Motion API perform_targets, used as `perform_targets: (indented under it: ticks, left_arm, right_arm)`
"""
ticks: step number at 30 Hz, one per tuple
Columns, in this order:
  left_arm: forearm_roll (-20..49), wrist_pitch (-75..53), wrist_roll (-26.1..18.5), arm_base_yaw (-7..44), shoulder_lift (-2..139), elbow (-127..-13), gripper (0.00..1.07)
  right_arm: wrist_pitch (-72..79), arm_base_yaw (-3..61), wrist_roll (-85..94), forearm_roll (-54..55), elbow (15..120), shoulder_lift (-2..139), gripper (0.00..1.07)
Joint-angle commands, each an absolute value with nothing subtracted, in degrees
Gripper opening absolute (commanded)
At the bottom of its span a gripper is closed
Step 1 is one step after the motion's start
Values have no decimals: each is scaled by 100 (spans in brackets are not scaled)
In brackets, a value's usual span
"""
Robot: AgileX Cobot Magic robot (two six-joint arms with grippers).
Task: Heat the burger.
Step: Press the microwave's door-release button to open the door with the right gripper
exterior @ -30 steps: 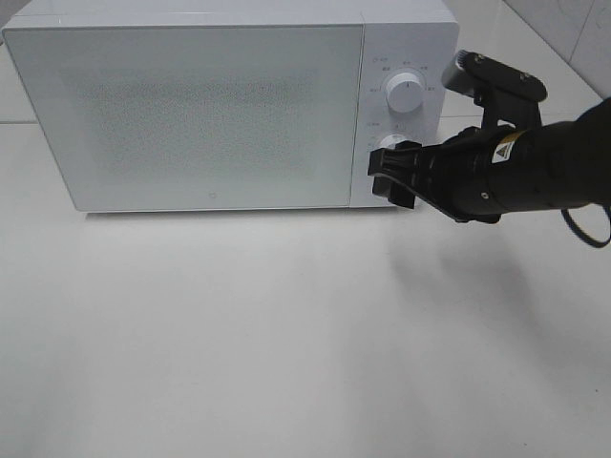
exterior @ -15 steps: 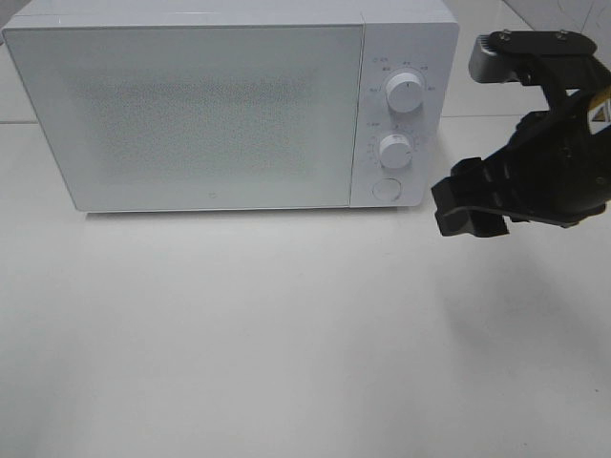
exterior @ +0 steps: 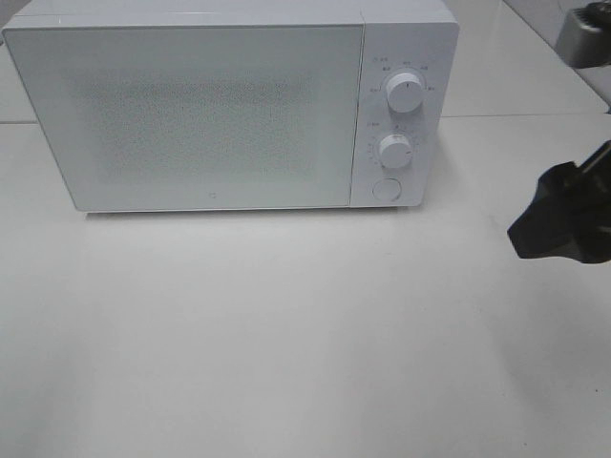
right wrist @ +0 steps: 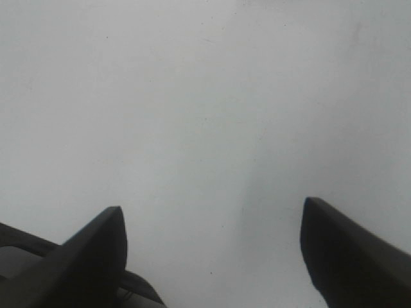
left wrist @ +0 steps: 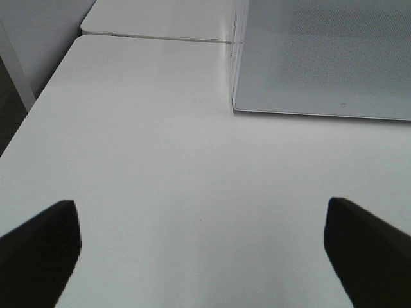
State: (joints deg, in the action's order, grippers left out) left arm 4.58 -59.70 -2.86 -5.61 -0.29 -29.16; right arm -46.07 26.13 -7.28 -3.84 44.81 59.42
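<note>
Found no burger in any of the 3 views; could not fix its location. Judged it most likely shut inside the microwave (exterior: 220,105), behind the frosted door (exterior: 191,114), closed flush and too opaque to confirm contents. Recorded 1 container only, that microwave, contents unverified.

Assessed the burger, from the task wording alone, as light, soft and loosely stacked. Rated it prone to squashing under a firm pinch and to shedding layers under any tilt. Recommended a low, gentle hold across the bottom bun and patty, kept level, never a squeeze on the dome.

Logged the left claw (left wrist: 202,250) spread wide above bare bench (exterior: 286,334), facing the door's lower corner, holding nothing. Logged the right claw (right wrist: 212,256) likewise parted and empty, well apart from the control panel, off to the right of the upper knob (exterior: 405,93), lower knob (exterior: 394,150) and round button (exterior: 385,188).
</note>
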Motion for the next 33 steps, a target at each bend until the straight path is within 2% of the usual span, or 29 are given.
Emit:
perform_targets:
  ticks: [1, 10, 19, 24, 33]
  left_arm:
    - [464, -5947, -264, -573, -143, -2893, 98]
    - [464, -5947, -264, -573, -143, -2893, 98]
    - [464, -5947, -264, -573, -143, -2893, 98]
    - [464, -5947, -264, -573, -143, -2893, 98]
    - [464, -5947, -264, -573, -143, -2893, 98]
  right_arm:
    - [-4790, 2590, -584, -464, 4366, 5300, 71]
    - [-5088, 2561, -653, -573, 3644, 3879, 71]
    - [-5775, 1392, -619, -487, 3392, 2481, 71]
    - [-5913, 1117, -619, -487, 3209, 1679, 71]
    - [-5758, 985, -602, -430, 2888, 441, 71]
